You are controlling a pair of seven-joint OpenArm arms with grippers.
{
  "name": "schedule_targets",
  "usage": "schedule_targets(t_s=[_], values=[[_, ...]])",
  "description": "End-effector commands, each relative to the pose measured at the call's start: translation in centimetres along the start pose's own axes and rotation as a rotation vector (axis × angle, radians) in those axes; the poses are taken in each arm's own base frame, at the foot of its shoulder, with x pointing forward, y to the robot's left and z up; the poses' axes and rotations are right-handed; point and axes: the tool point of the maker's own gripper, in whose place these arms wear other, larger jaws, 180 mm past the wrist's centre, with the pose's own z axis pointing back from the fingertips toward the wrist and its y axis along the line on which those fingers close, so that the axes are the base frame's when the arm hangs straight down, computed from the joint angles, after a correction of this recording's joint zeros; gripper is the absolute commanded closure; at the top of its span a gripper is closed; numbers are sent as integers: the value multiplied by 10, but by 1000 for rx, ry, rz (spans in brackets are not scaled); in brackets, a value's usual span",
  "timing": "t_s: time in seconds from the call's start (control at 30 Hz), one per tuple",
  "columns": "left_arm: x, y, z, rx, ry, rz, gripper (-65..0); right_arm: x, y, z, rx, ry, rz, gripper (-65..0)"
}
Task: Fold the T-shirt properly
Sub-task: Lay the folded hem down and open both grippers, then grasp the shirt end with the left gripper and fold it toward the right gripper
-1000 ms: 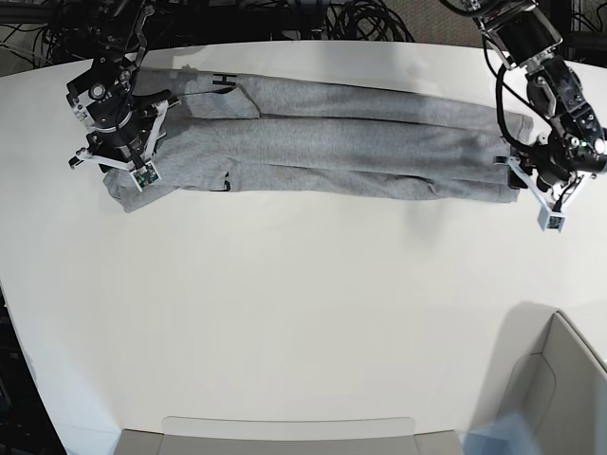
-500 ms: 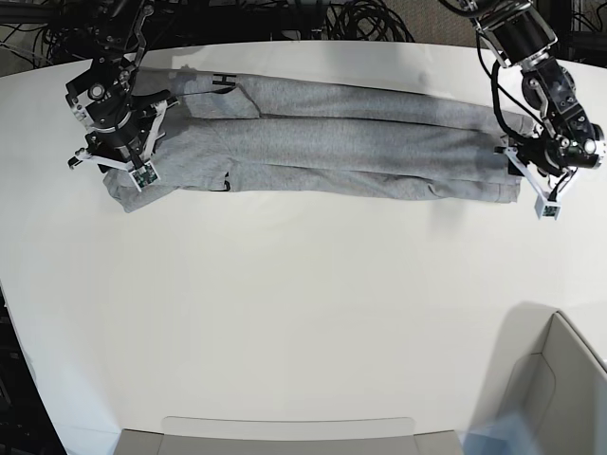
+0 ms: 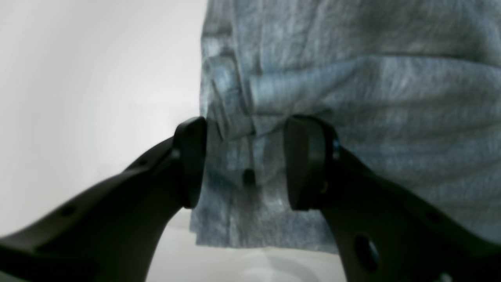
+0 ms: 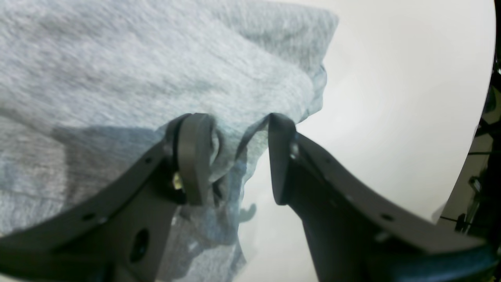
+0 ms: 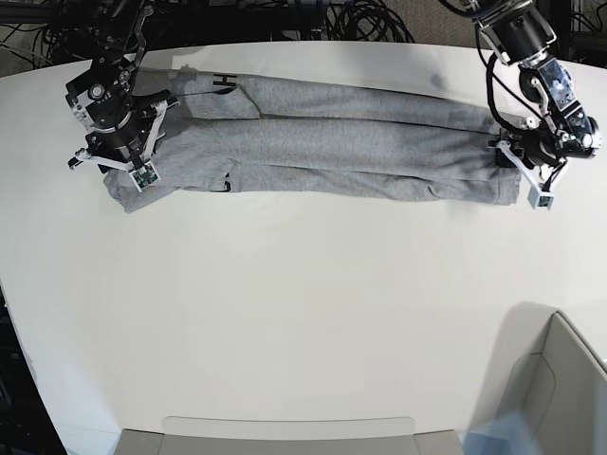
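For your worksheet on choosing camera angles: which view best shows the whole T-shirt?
The base view: the T-shirt lies there as one long folded strip on the table. The left wrist view shows only one end's grey edge, the right wrist view only the other end's corner.

The heather-grey T-shirt (image 5: 322,147) is laid flat on the white tabletop (image 5: 303,313) – folded lengthwise into a long narrow band, layered edges bunched at both ends, black lettering glimpsed near one end.

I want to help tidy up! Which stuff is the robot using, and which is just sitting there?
Using:
T-shirt
left gripper
right gripper
white table

Just sitting there:
cables behind the table
pale bin at the near corner
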Motion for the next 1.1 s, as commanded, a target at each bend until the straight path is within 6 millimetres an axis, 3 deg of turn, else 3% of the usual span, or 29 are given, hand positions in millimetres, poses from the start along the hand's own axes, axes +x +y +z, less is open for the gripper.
schedule_targets(t_s=[0.0,0.2,0.3,0.4,0.5,0.73,0.97,1.07], values=[[-15,4,-8,15,62,6,-325,7,-6,4,-17,-23,21,-245],[-28,-4,-24,-37,138,45,-322,5,-8,4,-20,-20,17,-245],[-41,-6,-25,-46,203,48,-270,6,-7,4,-18,-22,20,-245],[-21,-10,-23,-54,190,44,-156,10,-9,4,-22,-30,20,-245],[-20,-12,-23,-69,219,51,0,11,-10,4,-25,-33,18,-245],[9,-12,-22,-82,172,66,0,17,-14,4,-34,-46,17,-245],[52,60,15,8,31,206,0,17,-13,4,-31,-47,13,-245],[62,76,23,18,18,225,0,17,-13,4,-31,-47,13,-245]])
